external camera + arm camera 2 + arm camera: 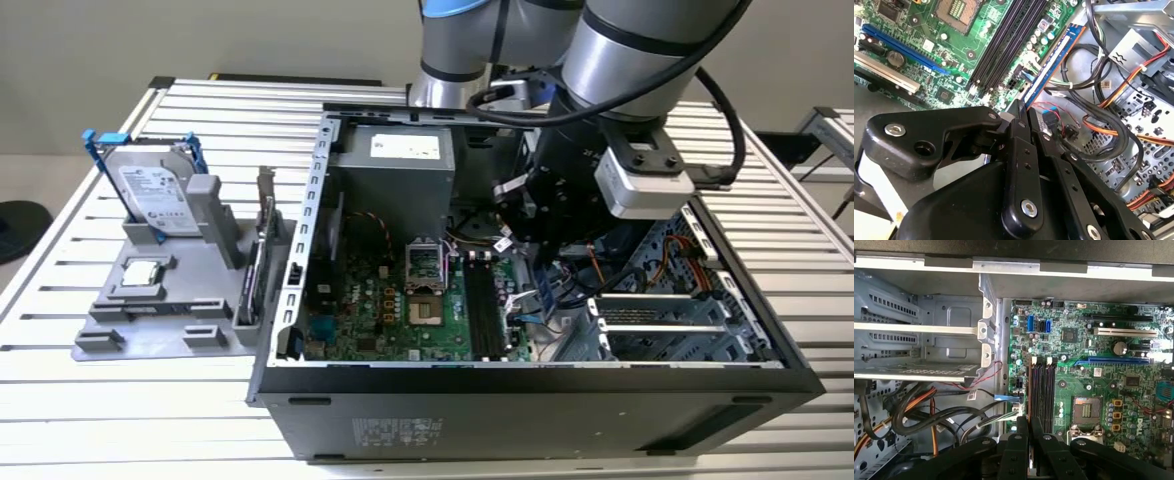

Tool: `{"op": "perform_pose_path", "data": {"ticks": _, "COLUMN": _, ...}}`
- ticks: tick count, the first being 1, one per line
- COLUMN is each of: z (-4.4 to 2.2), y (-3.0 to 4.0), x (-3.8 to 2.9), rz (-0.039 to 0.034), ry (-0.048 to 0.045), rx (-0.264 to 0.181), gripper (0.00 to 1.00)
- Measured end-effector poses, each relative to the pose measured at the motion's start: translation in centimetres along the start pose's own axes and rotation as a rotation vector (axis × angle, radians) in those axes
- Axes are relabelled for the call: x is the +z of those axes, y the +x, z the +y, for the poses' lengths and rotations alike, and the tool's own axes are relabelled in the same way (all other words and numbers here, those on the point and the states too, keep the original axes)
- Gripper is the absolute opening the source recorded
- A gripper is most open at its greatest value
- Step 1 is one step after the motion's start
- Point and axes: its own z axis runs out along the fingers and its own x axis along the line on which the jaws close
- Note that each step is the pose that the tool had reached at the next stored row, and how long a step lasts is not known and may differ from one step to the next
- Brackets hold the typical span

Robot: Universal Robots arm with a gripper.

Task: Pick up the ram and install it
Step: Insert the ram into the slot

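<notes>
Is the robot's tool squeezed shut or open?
Shut: the tool has its fingers pinching one end of the ram, the thin blue stick.

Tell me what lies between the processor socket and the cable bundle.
The long black memory slots, in the first wrist view; the second wrist view shows the hand gripping the ram beside them.

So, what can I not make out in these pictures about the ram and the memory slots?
- Exterior view: the gripper hides the held end of the ram.
- Second wrist view: the gripper is shut on the ram, and its fingers cover the held end.
- First wrist view: the ram is edge-on, so I cannot tell whether it touches the memory slots.
</notes>
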Motion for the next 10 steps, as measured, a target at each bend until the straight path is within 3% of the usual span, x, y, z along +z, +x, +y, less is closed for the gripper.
{"op": "perform_pose_path", "data": {"ticks": 6, "z": -0.04, "y": 0.01, "x": 0.32, "rz": 0.0001, "ry": 0.0003, "rx": 0.0, "gripper": 0.0}}
{"op": "perform_pose_path", "data": {"ticks": 10, "z": -0.12, "y": 0.02, "x": 0.92, "rz": 0.0, "ry": -0.0002, "rx": 0.0, "gripper": 0.0}}
